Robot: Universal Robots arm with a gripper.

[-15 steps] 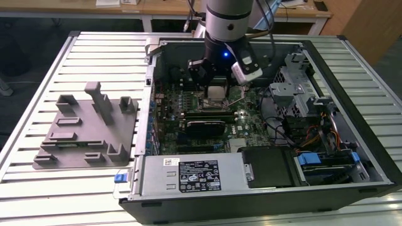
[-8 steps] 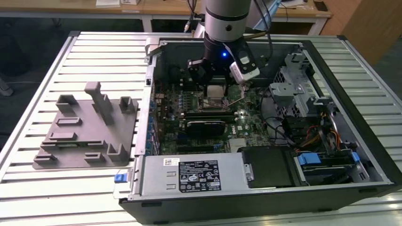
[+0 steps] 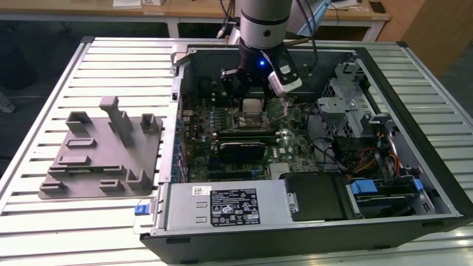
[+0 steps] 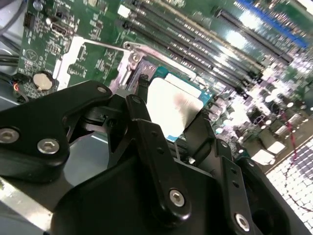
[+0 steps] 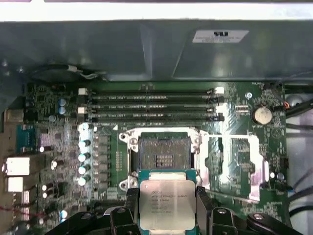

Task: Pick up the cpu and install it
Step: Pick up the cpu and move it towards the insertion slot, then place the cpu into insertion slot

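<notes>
The gripper was closed on the cpu, with its fingers clamping two opposite thin edges. The cpu was held plate-up above the motherboard, near the open socket, and was not yet seated. The load plate lay swung aside. Hazard: if the cpu descended tilted or offset, it would likely bend socket contacts. The narrow edge grip could also let it slip or rotate.
</notes>
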